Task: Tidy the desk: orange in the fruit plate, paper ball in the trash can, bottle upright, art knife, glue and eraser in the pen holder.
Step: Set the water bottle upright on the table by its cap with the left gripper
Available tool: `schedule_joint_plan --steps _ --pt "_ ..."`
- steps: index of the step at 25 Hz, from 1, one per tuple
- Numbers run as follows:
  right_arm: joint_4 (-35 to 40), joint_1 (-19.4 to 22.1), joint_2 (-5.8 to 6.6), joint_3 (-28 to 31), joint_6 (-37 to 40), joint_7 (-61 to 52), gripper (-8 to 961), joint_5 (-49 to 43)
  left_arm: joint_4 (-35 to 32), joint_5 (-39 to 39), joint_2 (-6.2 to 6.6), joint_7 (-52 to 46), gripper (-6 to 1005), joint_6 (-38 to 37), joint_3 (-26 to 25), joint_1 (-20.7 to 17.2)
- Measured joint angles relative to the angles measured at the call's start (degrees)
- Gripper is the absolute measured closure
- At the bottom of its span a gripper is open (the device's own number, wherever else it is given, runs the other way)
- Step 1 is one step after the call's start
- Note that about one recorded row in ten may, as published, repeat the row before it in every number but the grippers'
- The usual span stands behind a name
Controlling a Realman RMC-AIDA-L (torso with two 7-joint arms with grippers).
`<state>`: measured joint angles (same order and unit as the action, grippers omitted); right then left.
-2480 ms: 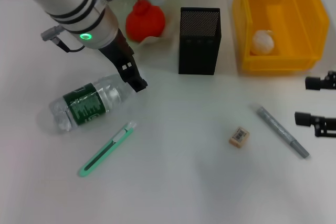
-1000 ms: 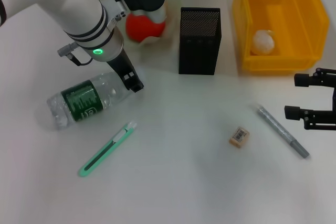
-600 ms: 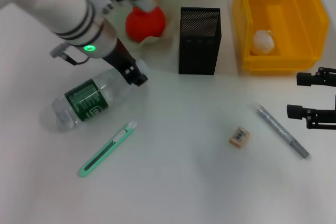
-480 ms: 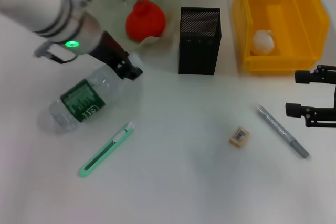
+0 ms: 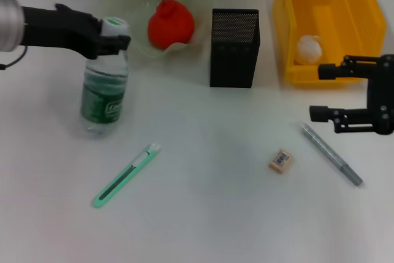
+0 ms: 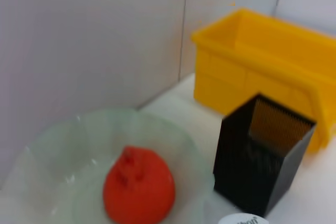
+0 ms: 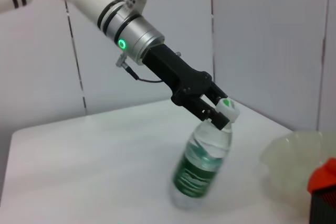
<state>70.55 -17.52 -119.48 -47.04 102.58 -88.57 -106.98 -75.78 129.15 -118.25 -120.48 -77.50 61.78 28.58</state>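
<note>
Left pincer (image 5: 114, 40) grips bottle (image 5: 103, 93) neck, one fingertip visible just below cap

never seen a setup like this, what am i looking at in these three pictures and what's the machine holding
This is a two-armed robot tidying a white desk. One picture looks down from its head; the other two come from cameras on its wrists.

The left gripper is clamped on the neck of a clear plastic water bottle with a green label, standing it up; the right wrist picture shows this from the side. The right gripper hangs open beside the yellow plastic bin.

On the desk lie a green art knife, a small tan eraser and a grey glue pen, near a black mesh pen holder.
</note>
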Motion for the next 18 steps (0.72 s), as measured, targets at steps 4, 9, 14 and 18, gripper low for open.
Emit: schedule_joint_plan --steps 4,9,14,18 --pt "-1.3 -1.8 0.05 0.0 0.0 0.0 191 0.3 -0.1 -9.3 -0.32 5.5 565 1.4 -1.7 -4.5" --pt "-2.2 -2.9 0.07 0.0 -0.3 0.0 191 0.6 4.0 -20.4 -0.47 13.7 564 5.6 -0.4 -8.5" --pt "-2.2 -3.0 0.05 0.0 -0.1 0.0 192 0.8 10.2 -29.4 -0.38 21.6 564 8.9 -0.9 -10.1" --pt "-2.7 -3.0 0.04 0.0 0.0 0.0 192 1.3 16.0 -36.0 -0.21 29.9 563 10.3 -2.2 -10.2"
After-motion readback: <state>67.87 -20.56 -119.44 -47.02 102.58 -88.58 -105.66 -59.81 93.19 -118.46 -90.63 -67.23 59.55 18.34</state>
